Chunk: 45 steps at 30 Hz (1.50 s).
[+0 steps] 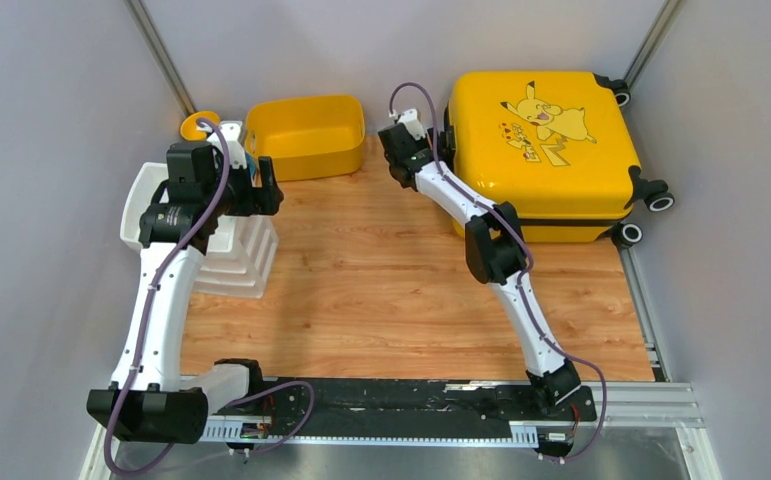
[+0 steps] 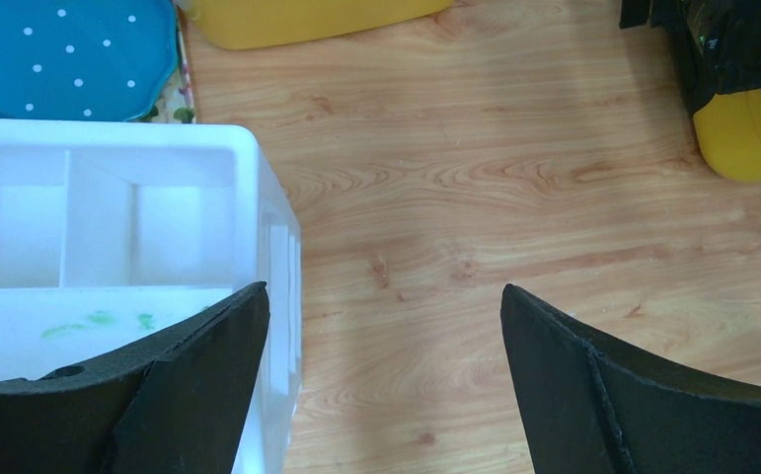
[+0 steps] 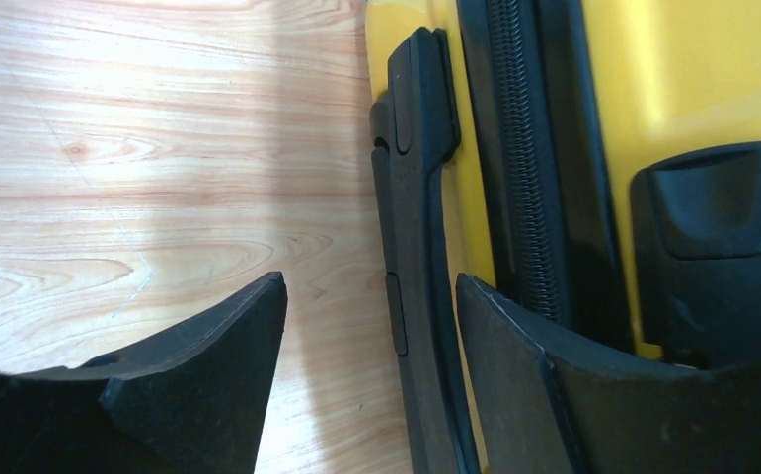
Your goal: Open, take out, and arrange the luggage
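We see the luggage (image 1: 546,150) lying flat and closed on the wooden table (image 1: 381,280), print side up. At the luggage's left side our right gripper (image 3: 371,284) stands spread around its black side handle (image 3: 420,178), which sits close by one finger (image 3: 524,365), and we see no pinch. Well left of the luggage our left gripper (image 2: 384,296) gapes wide, holding nothing. A white organiser (image 2: 159,188) also lies well left of the luggage.
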Tool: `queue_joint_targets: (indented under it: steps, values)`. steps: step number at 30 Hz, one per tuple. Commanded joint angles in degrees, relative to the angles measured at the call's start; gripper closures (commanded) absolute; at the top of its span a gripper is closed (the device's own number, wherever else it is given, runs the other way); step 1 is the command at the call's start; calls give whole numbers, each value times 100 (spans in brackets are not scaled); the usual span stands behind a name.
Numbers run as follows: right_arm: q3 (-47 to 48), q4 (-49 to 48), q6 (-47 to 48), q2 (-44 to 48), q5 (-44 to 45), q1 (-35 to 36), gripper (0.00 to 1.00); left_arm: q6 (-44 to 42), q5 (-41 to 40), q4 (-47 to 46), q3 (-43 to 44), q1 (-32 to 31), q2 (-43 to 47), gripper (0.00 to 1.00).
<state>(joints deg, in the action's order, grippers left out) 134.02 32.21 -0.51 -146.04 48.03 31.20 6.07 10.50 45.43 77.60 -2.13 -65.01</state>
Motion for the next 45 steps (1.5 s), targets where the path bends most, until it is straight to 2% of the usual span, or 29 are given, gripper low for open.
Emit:
queue_joint_targets:
  steps: [1,4,7,8,9,10,11,13,20,23,27,31,34,36,38,42,45]
  values:
    - [186,-250,25,-258,558,-175,29,-9,-48,-175,9,-7,138,5]
    - [151,-250,42,-381,550,-281,29,35,-48,-166,18,-7,138,5]
    - [169,-127,-80,-399,76,-360,39,70,-13,-148,-26,-7,138,5]
    - [177,-49,-133,-373,-378,-360,48,96,4,-140,-35,-7,147,5]
    - [178,135,-220,-312,-704,-360,51,114,22,-140,-52,-7,164,5]
    - [151,232,-282,-268,-1073,-369,75,132,83,-131,-113,-7,173,5]
    - [142,329,-361,-215,-1755,-360,81,175,118,-148,-149,-15,182,5]
    - [134,593,-423,-83,-2401,-360,100,211,267,-192,-245,-15,208,5]
    - [-138,971,-117,426,-3553,-71,100,483,1014,-640,-798,-7,384,5]
    - [-358,1007,190,672,-3818,148,100,649,1331,-1061,-1211,-7,542,5]
    - [-1025,543,692,1269,-3889,535,100,896,1577,-1510,-1590,-15,613,5]
    - [-3032,-362,1333,2235,-4056,931,100,1002,1745,-1713,-1845,-15,595,5]
    - [-4151,-873,1790,2913,-4231,1221,100,1002,1832,-1862,-1985,-15,612,5]
    - [-4540,-1302,1993,3274,-4320,1414,100,1054,1859,-2011,-2091,-15,665,5]
    - [-4648,-1392,2064,3327,-4294,1564,100,1116,1929,-2090,-2258,-15,692,5]
    - [-4244,-1322,1924,3143,-4065,1617,100,1195,2026,-2442,-2539,-24,797,5]
    - [-3745,-1035,1836,3099,-3977,1626,68,1178,2017,-2548,-2575,-24,780,5]
